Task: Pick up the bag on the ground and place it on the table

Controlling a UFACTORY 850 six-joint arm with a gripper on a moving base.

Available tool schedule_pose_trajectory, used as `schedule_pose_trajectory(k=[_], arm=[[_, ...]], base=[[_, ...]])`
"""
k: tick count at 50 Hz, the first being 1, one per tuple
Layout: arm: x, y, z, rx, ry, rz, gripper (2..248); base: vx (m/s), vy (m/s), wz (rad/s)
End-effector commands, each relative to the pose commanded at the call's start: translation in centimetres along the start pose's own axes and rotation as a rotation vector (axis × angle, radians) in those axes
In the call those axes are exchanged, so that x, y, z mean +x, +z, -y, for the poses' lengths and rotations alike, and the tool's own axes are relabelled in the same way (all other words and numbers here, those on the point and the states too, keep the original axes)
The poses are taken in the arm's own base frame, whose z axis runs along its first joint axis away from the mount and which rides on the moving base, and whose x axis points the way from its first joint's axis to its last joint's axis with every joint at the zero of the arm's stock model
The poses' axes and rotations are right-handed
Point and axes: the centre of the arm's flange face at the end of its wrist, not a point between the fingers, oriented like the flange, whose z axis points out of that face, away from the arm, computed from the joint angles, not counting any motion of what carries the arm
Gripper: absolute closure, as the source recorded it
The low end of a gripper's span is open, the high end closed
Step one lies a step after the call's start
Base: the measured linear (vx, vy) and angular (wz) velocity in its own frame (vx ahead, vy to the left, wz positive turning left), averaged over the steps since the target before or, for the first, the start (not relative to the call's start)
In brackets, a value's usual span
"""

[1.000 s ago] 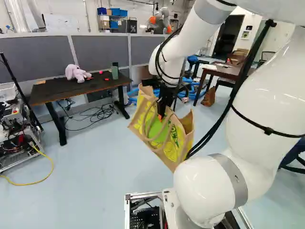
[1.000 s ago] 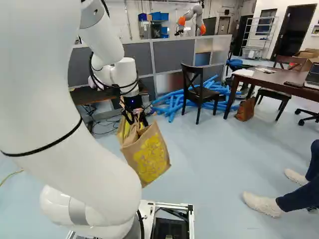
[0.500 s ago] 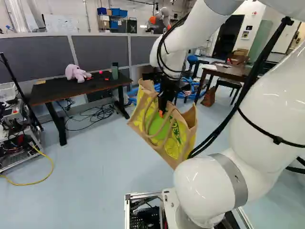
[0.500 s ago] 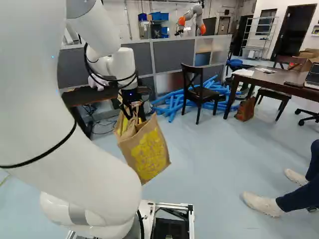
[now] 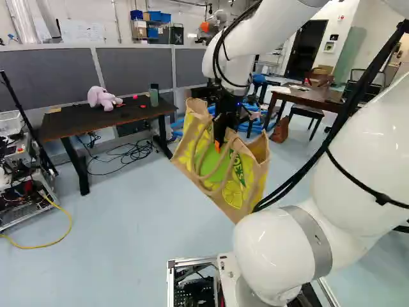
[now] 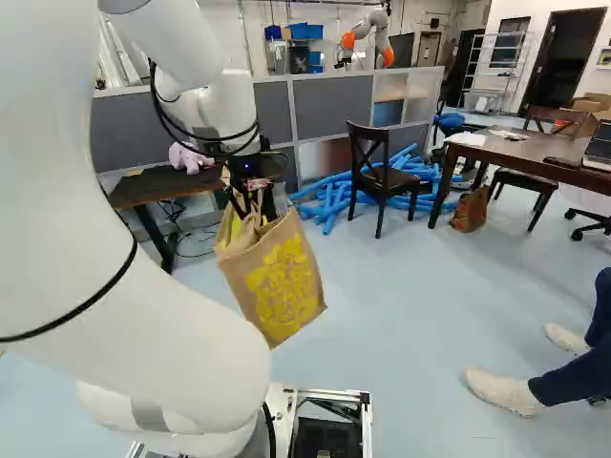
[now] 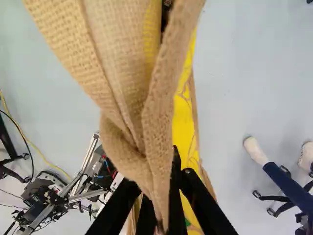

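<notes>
— Seen the bag (image 5: 233, 195)?

— Hanging above the floor (image 5: 128, 224), ahead of the base, tilted, with a loose handle (image 5: 197, 167) drooping down one face.

— Held how?

— Pinched between the jaws by gathered cloth at the mouth, probably to take the weight from above.

— Tilted why?

— Perhaps gripped off-centre; apt to swing, so best carried slowly.

— Bound where?

— Hard to be certain; likely for the dark desk (image 5: 77, 121), beyond the bag. Best lifted well over the near edge, then lowered there.

— Why there?

— To spare the plush toy (image 5: 102, 97) towards the far edge and the green cup (image 5: 154, 97) by the far right corner, in the left base view.
</notes>
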Motion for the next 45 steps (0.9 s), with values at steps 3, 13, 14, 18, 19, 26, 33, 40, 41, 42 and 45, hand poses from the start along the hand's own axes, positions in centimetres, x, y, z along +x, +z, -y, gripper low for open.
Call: schedule_pose_trajectory(k=[3,13,14,18,19,26,33,40,41,42,45], arm=[[0.0,-0.5,0.0,0.0,0.0,-0.001,229],[0.0,-2.0,0.1,0.001,-0.001,-0.003,229],[0.0,-2.2,0.1,0.001,-0.001,-0.003,229],[0.0,-2.8,0.1,0.002,-0.001,-0.004,229],[0.0,-3.0,0.1,0.002,-0.001,-0.004,229],[0.0,-4.1,0.0,0.002,0.002,-0.005,229],[-0.1,-5.2,-0.1,0.003,0.005,-0.006,229],[-0.2,-6.3,-0.2,0.004,0.008,-0.007,229],[-0.2,-6.5,-0.2,0.004,0.008,-0.007,229],[-0.2,-6.6,-0.2,0.004,0.009,-0.007,229],[-0.2,-7.1,-0.2,0.004,0.01,-0.008,229]], base=[[0.0,0.0,0.0],[0.0,0.0,0.0],[0.0,0.0,0.0],[0.0,0.0,0.0],[0.0,0.0,0.0],[0.0,0.0,0.0],[0.0,0.0,0.0],[0.0,0.0,0.0],[0.0,0.0,0.0],[0.0,0.0,0.0],[0.0,0.0,0.0]])
